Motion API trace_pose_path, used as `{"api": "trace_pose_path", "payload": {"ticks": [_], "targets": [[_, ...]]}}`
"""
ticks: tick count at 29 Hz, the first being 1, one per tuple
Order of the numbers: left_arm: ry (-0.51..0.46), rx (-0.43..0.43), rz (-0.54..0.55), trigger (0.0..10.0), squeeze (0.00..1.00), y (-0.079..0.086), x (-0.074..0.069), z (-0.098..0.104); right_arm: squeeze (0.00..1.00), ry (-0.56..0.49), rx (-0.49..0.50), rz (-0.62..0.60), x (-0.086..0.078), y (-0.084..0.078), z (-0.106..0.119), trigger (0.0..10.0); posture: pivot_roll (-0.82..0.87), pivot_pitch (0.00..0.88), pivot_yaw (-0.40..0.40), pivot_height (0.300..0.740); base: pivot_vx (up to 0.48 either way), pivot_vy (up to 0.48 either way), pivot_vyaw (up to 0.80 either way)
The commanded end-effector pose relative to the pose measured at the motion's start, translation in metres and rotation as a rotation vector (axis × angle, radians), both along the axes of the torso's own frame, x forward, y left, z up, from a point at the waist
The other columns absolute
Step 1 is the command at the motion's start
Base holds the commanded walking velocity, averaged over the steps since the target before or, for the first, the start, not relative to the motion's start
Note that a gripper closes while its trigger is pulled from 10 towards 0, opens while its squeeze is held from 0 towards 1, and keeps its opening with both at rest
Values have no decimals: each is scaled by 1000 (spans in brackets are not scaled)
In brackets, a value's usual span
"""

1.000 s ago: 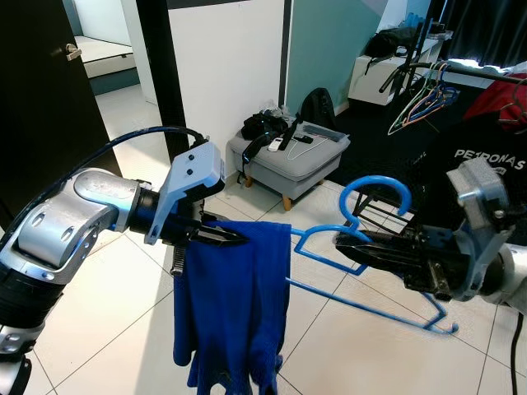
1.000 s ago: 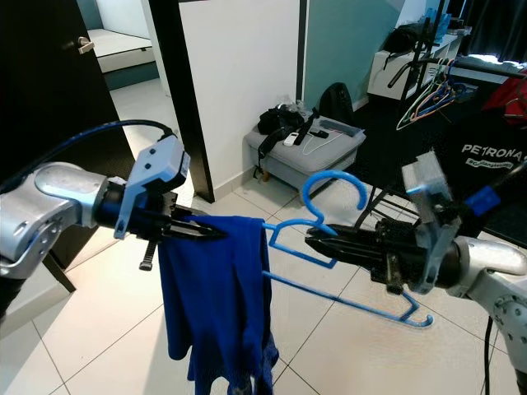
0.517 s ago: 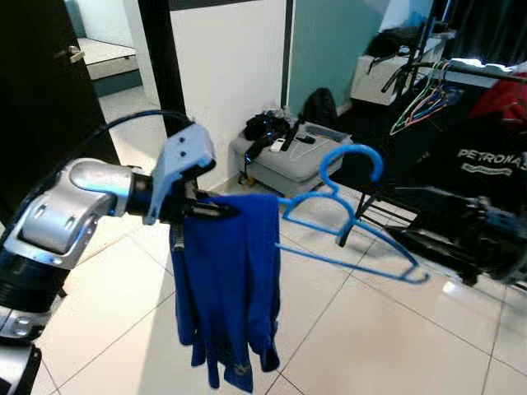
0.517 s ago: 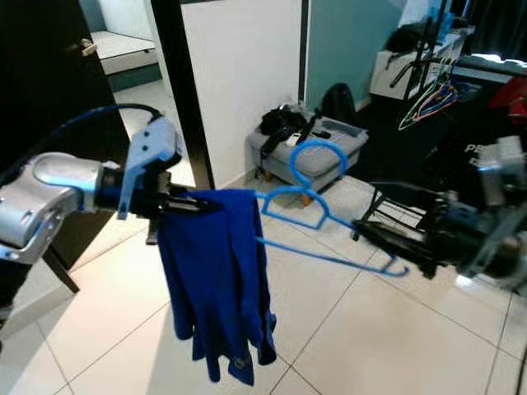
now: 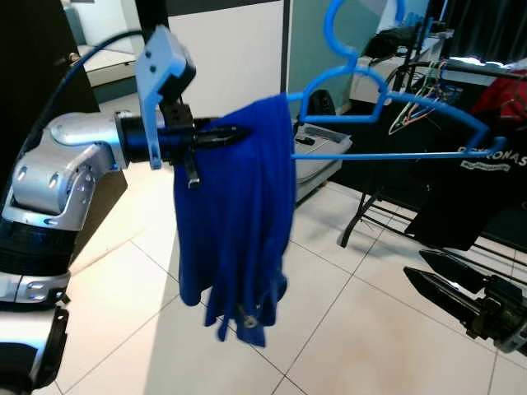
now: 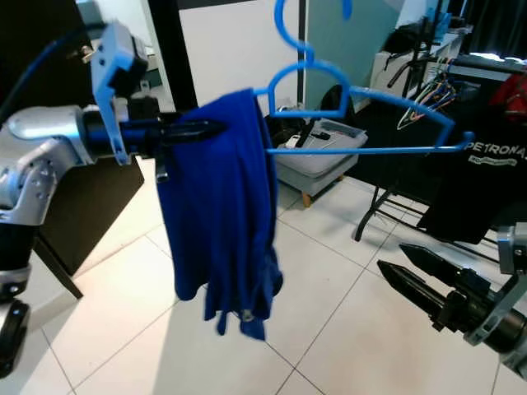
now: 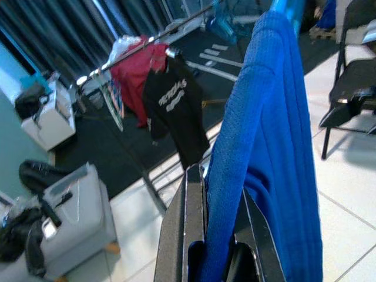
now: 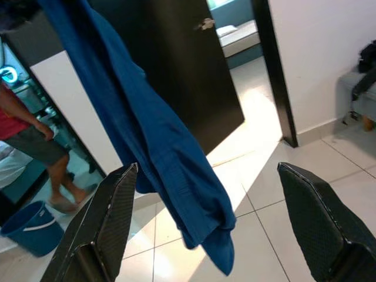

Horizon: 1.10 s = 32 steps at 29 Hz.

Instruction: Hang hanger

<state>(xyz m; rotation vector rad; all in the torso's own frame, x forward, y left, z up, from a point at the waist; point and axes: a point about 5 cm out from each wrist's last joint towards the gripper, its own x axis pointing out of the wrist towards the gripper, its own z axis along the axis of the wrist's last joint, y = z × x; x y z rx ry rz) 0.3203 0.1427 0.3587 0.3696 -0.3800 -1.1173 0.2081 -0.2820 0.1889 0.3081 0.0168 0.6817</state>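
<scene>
Hanger: your blue plastic hanger [image 5: 387, 123] is raised at head height, hook [image 5: 346, 25] pointing up and its bar running level toward the right, one shoulder buried under the cloth.
Garment: a deep blue knit garment [image 5: 239, 222] is draped over the hanger's left end and hangs straight down in loose folds (the lower hem is bunched).
Left gripper: your left gripper [image 5: 221, 134] is held out level with its fingers [image 7: 191, 235] pinched narrow on the blue garment at the hanger's end; the wrist view shows cloth squeezed between them.
Right gripper: your right gripper [image 6: 412, 271] sits low at the right, well apart from the hanger, its two fingers [image 8: 111, 217] spread wide with nothing between them.
Floor: pale glossy tiles [image 5: 346, 329] with dark grout lines, sunlit in a patch under the garment.
Room: a grey footstool [image 6: 317, 156] piled with black items stands behind the garment; a clothes rail [image 7: 176, 26] carries a black printed T-shirt [image 5: 478, 181], a red garment and spare hangers; a dark door [image 8: 176, 70] stands near a white wall.
Bystander: a person's legs [image 8: 53, 170] show in the right wrist view beside a blue bucket [image 8: 32, 229].
</scene>
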Motion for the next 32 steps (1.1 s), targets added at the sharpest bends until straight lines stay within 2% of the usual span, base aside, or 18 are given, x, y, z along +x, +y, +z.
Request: {"api": "trace_pose_path", "payload": {"ticks": [1,3,4,7,8,9,11,12,13,14,17,18,20,23,24,26,29,32], "targets": [[-21,-28,-9,0,0,-2,-1,7,0,24,4,-8,5,5,-8,10000,-80,0,40,740,0,0,0],[-32,-44,-12,0,0,-5,-1,10,0,44,15,-33,10,9,-16,10000,-79,0,39,740,0,0,0],[-41,-59,-28,0,0,-10,-2,14,0,63,34,-71,20,15,-23,10000,-78,0,38,740,0,0,0],[-46,-67,-39,0,0,-13,-2,15,0,74,45,-94,27,18,-27,10000,-78,0,38,740,0,0,0],[-47,-76,-52,0,0,-15,-3,16,0,104,-4,-107,33,25,-34,10000,-79,0,38,740,0,0,0],[-48,-85,-62,0,0,-17,-4,17,0,146,-118,-113,39,31,-45,10000,-78,0,38,740,0,0,0],[-48,-85,-62,0,0,-17,-4,17,0,146,-118,-113,39,31,-45,10000,-78,0,38,740,0,0,0],[-46,-94,-67,0,0,-18,-4,17,0,171,-203,-113,41,35,-53,10000,-78,0,38,740,0,0,0],[-46,-94,-67,0,0,-18,-4,17,0,171,-203,-113,41,35,-53,10000,-78,0,38,740,0,0,0],[-43,-107,-72,0,0,-20,-4,18,0,191,-304,-109,43,37,-61,10000,-74,0,37,740,0,0,0],[-41,-116,-75,0,0,-22,-4,19,0,199,-382,-86,42,38,-65,10000,-69,0,36,740,0,0,0],[-39,-125,-77,0,0,-24,-5,20,0,194,-451,-33,39,38,-66,10000,-66,0,34,740,0,0,0],[-38,-130,-79,0,0,-25,-6,20,0,188,-485,22,35,39,-65,10000,-66,0,34,740,0,0,0],[-36,-133,-81,0,0,-25,-6,20,0,173,-499,98,27,41,-61,10000,-70,0,36,740,0,0,0],[-32,-138,-83,0,0,-26,-7,20,0,168,-507,178,19,43,-57,10000,-71,0,36,740,0,0,0],[-32,-138,-83,0,0,-26,-7,20,0,168,-507,178,19,43,-57,10000,-71,0,36,740,0,0,0],[-29,-147,-86,0,0,-27,-8,20,0,162,-505,301,9,50,-51,10000,-71,0,37,740,0,0,0],[-30,-153,-87,0,0,-28,-8,21,0,158,-504,331,8,55,-50,10000,-69,0,38,740,0,0,0]]}}
